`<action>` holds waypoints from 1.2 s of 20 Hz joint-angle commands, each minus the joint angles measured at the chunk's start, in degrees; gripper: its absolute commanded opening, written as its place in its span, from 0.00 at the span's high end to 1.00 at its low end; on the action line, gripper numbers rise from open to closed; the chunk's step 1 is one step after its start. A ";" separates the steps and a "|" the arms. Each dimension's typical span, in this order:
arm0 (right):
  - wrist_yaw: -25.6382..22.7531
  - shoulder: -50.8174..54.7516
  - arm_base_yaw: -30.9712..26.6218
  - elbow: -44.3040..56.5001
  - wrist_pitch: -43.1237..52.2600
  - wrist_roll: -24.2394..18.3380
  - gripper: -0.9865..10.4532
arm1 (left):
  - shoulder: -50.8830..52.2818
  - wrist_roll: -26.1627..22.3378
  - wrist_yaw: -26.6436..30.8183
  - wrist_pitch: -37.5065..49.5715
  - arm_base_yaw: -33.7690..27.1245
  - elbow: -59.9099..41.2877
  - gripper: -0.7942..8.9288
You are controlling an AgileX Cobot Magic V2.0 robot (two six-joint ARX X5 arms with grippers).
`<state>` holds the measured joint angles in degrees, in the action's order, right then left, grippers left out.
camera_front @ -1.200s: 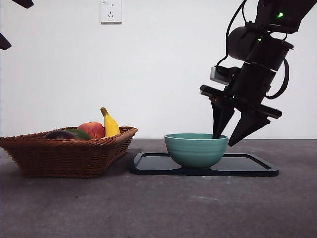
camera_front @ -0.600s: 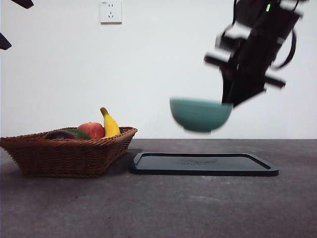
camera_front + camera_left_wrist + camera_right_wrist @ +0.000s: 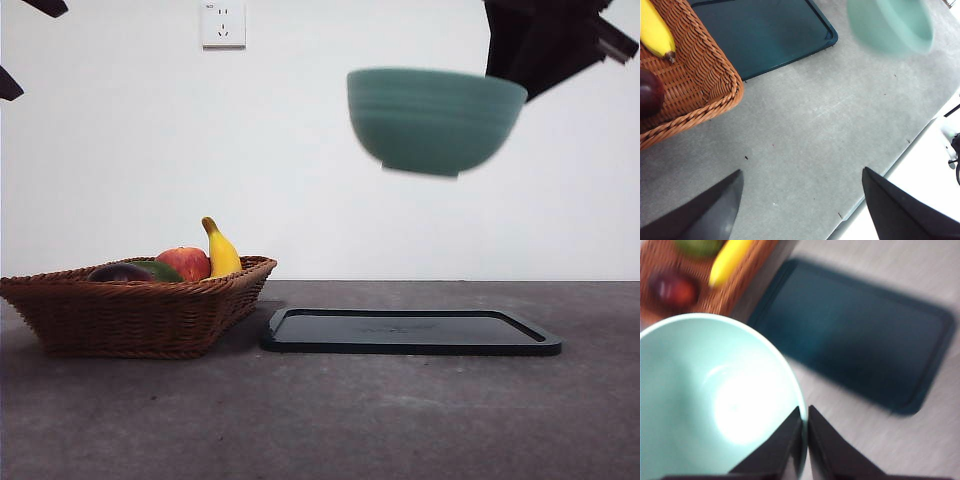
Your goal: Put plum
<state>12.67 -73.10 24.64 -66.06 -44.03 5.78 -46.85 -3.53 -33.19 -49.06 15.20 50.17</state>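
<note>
So the right gripper (image 3: 804, 440) has its jaws pinched on the rim of a teal bowl (image 3: 434, 118), one jaw inside and one outside, and the bowl is hanging way up in the air, up around 1 o'clock in the front view, well above the black tray (image 3: 410, 331). The tray sits flat on the grey table (image 3: 320, 420) with nothing on it. The bowl looks a bit motion-blurred.

The plum (image 3: 120, 272) is in the wicker basket (image 3: 135, 310) over at about 8 o'clock in the front view, tucked at the end of the basket farthest from the tray. Just beside it is a dark green fruit (image 3: 160, 269), then a red apple (image 3: 185, 263), and a banana (image 3: 221, 250) leaning up at the end nearest the tray.

The left gripper (image 3: 800, 210) isn't holding anything: jaws spread wide, hovering over bare table near the basket's corner. From its camera the plum only peeks in at the picture's edge (image 3: 650, 93).
</note>
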 commanded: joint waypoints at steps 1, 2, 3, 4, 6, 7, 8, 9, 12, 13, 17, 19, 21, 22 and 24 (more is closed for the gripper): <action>-1.05 -0.28 2.75 4.11 2.45 0.17 0.91 | -0.31 -0.48 -0.33 0.61 0.22 0.96 0.53; -1.11 -0.28 3.67 6.12 3.85 0.76 0.91 | -0.31 -0.48 -0.33 0.61 0.22 0.96 0.53; -1.20 -0.28 4.68 8.41 6.16 1.36 0.91 | -0.31 -0.48 -0.33 0.61 0.20 0.96 0.53; -1.20 -0.28 5.55 10.29 8.33 1.90 0.91 | -0.31 -0.48 -0.33 0.61 0.22 0.96 0.53; -2.03 -0.28 6.80 13.70 11.78 2.91 0.91 | -0.31 -0.48 -0.33 0.61 0.20 0.96 0.53; -2.80 -0.33 7.34 15.08 12.70 3.04 0.91 | -0.31 -0.48 -0.33 0.61 0.22 0.96 0.53; -3.19 -0.72 7.76 16.24 13.81 3.17 0.91 | -0.31 -0.48 -0.33 0.61 0.22 0.96 0.53; -3.34 -1.11 7.89 17.27 14.73 3.34 0.91 | -0.31 -0.48 -0.33 0.63 0.20 0.96 0.53; -3.32 -3.34 8.26 18.82 15.52 3.87 0.91 | -0.31 -0.48 -0.31 0.61 0.20 0.96 0.53; -3.32 -4.22 8.70 19.04 16.04 3.85 0.91 | -0.31 -0.48 -0.31 0.59 0.20 0.96 0.53; -4.15 -7.08 10.29 19.12 17.44 3.87 0.91 | -0.31 -0.48 -0.33 0.59 0.20 0.96 0.53; -4.33 -8.04 10.43 19.15 17.40 3.87 0.91 | -0.31 -0.48 -0.33 0.57 0.20 0.96 0.53; -4.90 -8.55 10.49 19.15 17.18 3.87 0.91 | -0.31 -0.48 -0.33 0.52 0.22 0.96 0.53; -5.16 -8.57 10.49 19.15 17.11 3.85 0.91 | -0.31 -0.48 -0.31 0.52 0.22 0.96 0.53; -5.20 -8.57 10.47 19.15 17.00 3.82 0.91 | -0.31 -0.48 -0.31 0.46 0.20 0.96 0.53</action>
<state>7.53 -80.77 34.59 -46.57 -27.22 9.08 -46.85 -3.53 -33.19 -49.08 15.20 50.17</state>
